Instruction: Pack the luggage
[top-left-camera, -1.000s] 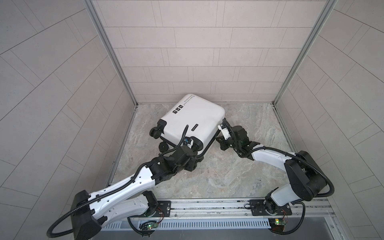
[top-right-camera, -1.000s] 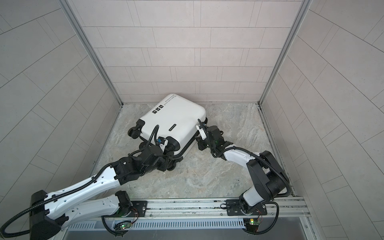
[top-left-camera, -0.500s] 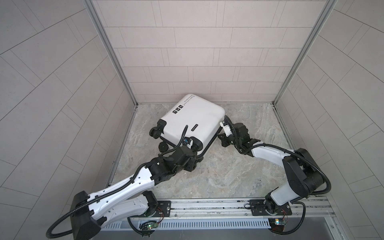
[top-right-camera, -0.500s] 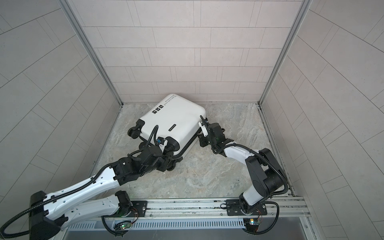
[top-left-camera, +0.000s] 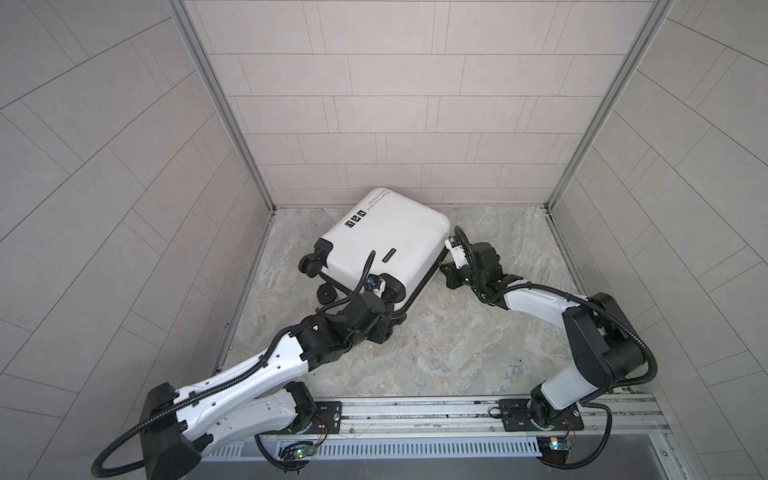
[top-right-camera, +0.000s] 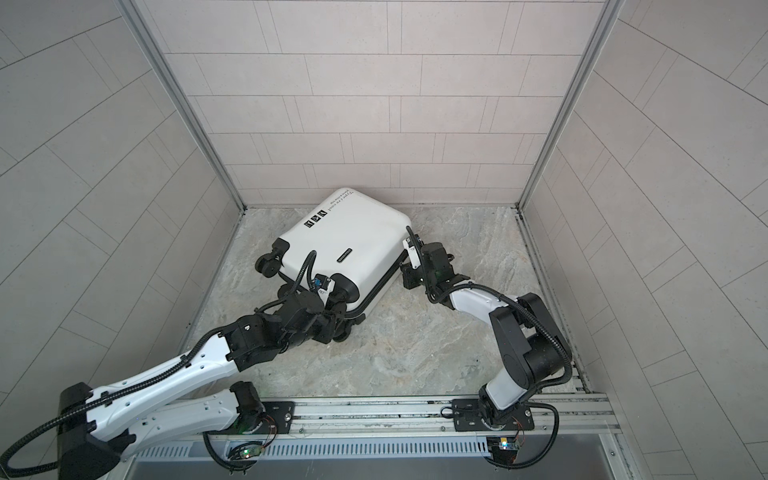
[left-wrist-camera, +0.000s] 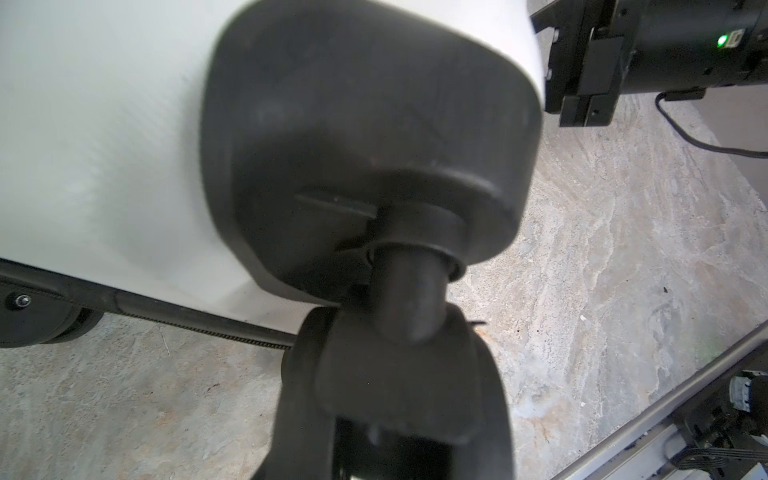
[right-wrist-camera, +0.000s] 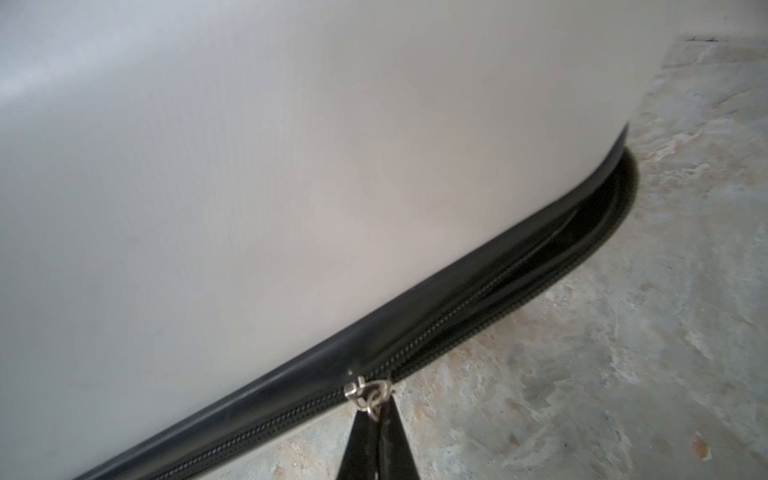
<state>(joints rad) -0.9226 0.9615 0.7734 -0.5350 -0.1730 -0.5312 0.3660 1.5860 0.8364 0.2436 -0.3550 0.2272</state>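
Two grippers share one white suitcase (top-left-camera: 386, 241). At left of both top views, the left gripper (top-left-camera: 384, 318) clamps a corner wheel (left-wrist-camera: 303, 365), bracing it. Centre frame, near the back wall (top-left-camera: 395, 124), the suitcase lies closed on the stone floor (top-left-camera: 478, 340). At right, the right gripper (right-wrist-camera: 375, 428), jaws together, pinches the zipper pull (right-wrist-camera: 370, 392). Packing appears done; zipping is partway, with the seam (right-wrist-camera: 540, 266) ahead of the pull gaping open.

- The luggage (top-left-camera: 386, 241) is lying on the floor (top-left-camera: 457, 340) toward 12 o'clock, near the back wall (top-left-camera: 395, 124).
- The left jaws are gripping a wheel (left-wrist-camera: 395, 374) at the luggage's 6 o'clock corner.
- The right jaws are pinching the zipper pull (right-wrist-camera: 370, 392) on its 4 o'clock edge.
- Other wheels (top-left-camera: 309, 266) are sticking out at 8 o'clock.
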